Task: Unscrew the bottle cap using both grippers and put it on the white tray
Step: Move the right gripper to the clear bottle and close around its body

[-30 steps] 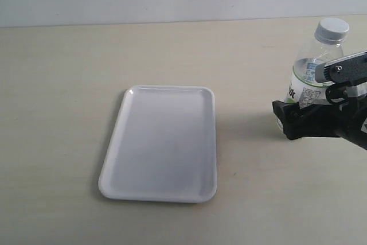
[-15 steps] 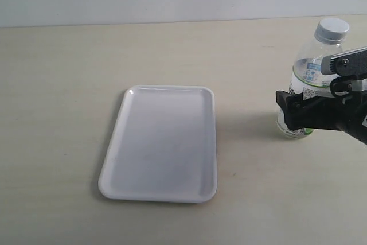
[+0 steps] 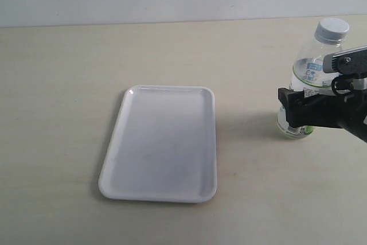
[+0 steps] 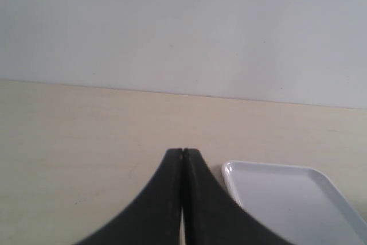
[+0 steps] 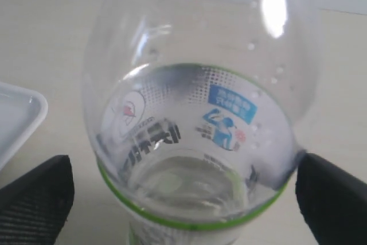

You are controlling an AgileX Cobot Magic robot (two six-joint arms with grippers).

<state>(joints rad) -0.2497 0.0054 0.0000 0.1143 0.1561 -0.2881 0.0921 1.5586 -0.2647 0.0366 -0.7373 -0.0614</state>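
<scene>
right gripper (image 3: 297, 112): jaws stood wide, one on each side of the bottle (image 3: 307, 70) at label height. one finger (image 5: 34, 199) stood slightly clear of the bottle wall. the other lay at the wall, contact not confirmed. the bottle stood upright between the jaws. the bottle cap (image 3: 332, 28) sat on the neck, above the jaws. left gripper (image 4: 182, 153): jaws pressed together, holding nothing. the white tray (image 3: 163, 142) lay well beyond their tips, well apart from the right jaws.
</scene>
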